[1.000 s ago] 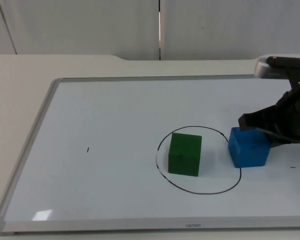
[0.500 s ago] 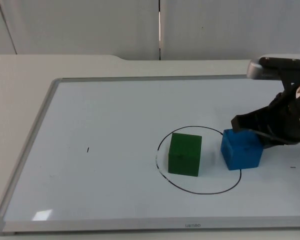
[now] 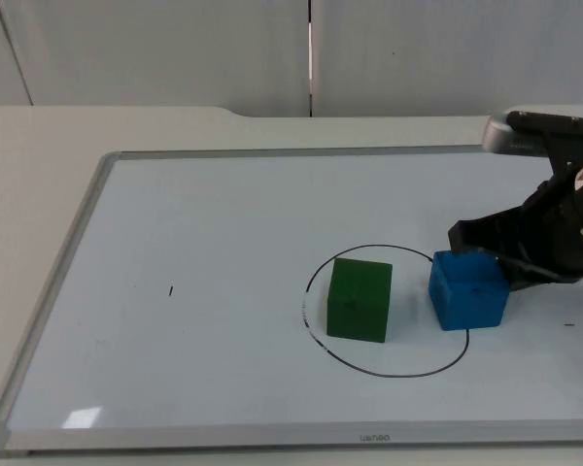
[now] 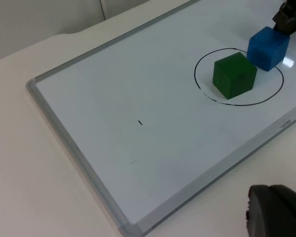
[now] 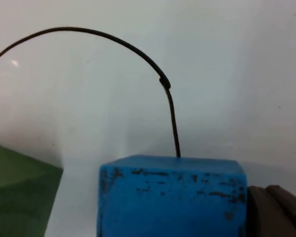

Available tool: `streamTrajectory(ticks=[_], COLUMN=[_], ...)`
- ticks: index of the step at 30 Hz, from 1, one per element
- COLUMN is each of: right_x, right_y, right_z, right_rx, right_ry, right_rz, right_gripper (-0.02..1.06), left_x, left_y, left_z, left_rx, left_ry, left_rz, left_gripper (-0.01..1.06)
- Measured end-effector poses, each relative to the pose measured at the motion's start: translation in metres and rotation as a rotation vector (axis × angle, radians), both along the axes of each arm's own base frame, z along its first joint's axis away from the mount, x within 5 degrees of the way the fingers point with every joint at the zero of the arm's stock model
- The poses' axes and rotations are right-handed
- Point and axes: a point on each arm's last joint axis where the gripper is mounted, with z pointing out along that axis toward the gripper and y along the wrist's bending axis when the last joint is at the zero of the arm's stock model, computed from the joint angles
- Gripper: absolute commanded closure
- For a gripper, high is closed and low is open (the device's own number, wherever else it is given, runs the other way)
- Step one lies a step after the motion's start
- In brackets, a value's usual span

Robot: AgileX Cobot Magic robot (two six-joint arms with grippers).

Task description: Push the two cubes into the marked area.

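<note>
One bit of print here: small grey lettering (image 3: 374, 438) on the near frame of the whiteboard (image 3: 214, 223), too tiny to read in the top view. From the left wrist view the same lettering (image 4: 284, 124) sits on the frame edge, again illegible. On the board itself, a hand-drawn black circle (image 3: 389, 372) and a short black tick mark (image 3: 171, 290), neither of them a letter or number. The green cube (image 3: 360, 299) and blue cube (image 3: 468, 289) carry no text, just scuffs on the blue one's face.
</note>
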Motion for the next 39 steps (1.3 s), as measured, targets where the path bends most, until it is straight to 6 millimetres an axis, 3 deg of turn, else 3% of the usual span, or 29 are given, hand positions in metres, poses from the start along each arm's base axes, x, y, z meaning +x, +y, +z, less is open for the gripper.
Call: streamTrajectory(ticks=[19,27,39], right_x=[-0.001,-0.008,-0.010], right_y=[0.001,0.019,0.026], right_z=[0.000,0.000,0.001], right_rx=[0.042,0.044,0.060], right_ry=[0.024,0.012,0.013], right_rz=[-0.057,-0.001,-0.004], right_gripper=[1.04,1.04,1.04], left_x=[0.000,0.000,0.000], left_y=[0.000,0.000,0.000], left_z=[0.000,0.000,0.000], left_rx=[0.000,0.000,0.000], left_ry=[0.000,0.000,0.000], left_rz=[0.000,0.000,0.000], left_gripper=[1.05,1.05,1.05])
